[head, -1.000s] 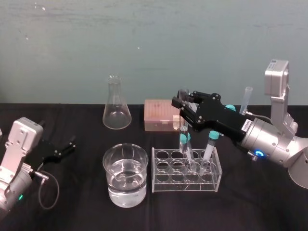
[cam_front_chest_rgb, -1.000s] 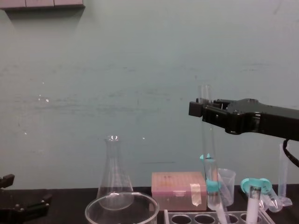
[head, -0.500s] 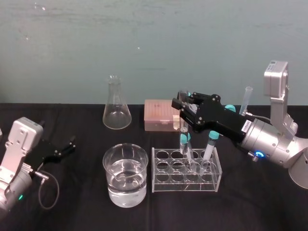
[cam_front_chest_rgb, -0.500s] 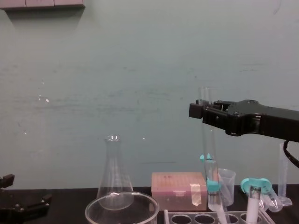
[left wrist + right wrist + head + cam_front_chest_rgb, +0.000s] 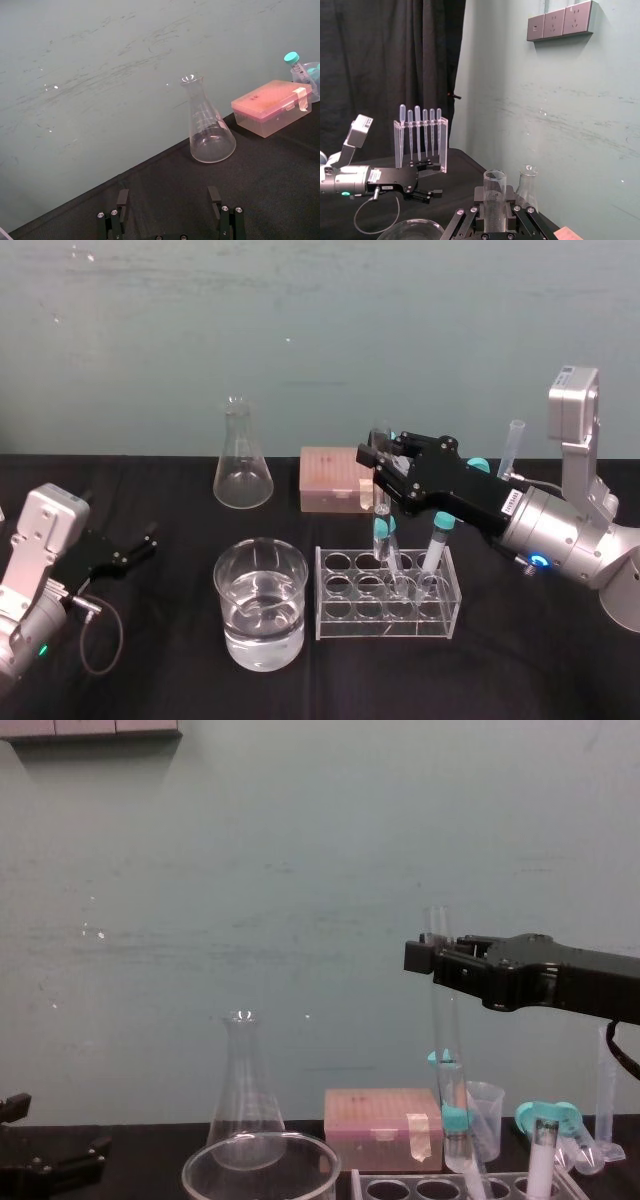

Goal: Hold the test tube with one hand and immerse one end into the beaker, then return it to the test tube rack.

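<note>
Glass: one long open tube [image 5: 441, 1030] was held upright, its rim showing just above the claw and its rounded end hanging well below it.
Grip: the right claw [image 5: 374, 470] was closed on the tube near its top, pinching it from both sides.
Return place: the rack [image 5: 330, 592] was set directly below the claw. The tube's low end was seen at about the level of the rack's top, and whether it was clear of a hole could not be told.
Dip target: the beaker [image 5: 222, 585], partly filled with clear liquid, was set lower than the claw and off to its left, just beside the rack.
Deciding relation: with the tube's long axis vertical and the beaker lying left and down from the claw, a lift, a carry to the left and a straight lowering were judged to be needed.
Nearer arm: the right arm, since the tube was gripped by it.
Idle arm: the left claw [image 5: 150, 539] was parked far to the left of the working claw, low by the table, with its fingers spread.
Counts: one open tube, one beaker, one rack and two teal-capped tubes [image 5: 439, 536] in the rack below the claw. One flask [image 5: 242, 475] and one pink box [image 5: 330, 480] were seen beyond.
</note>
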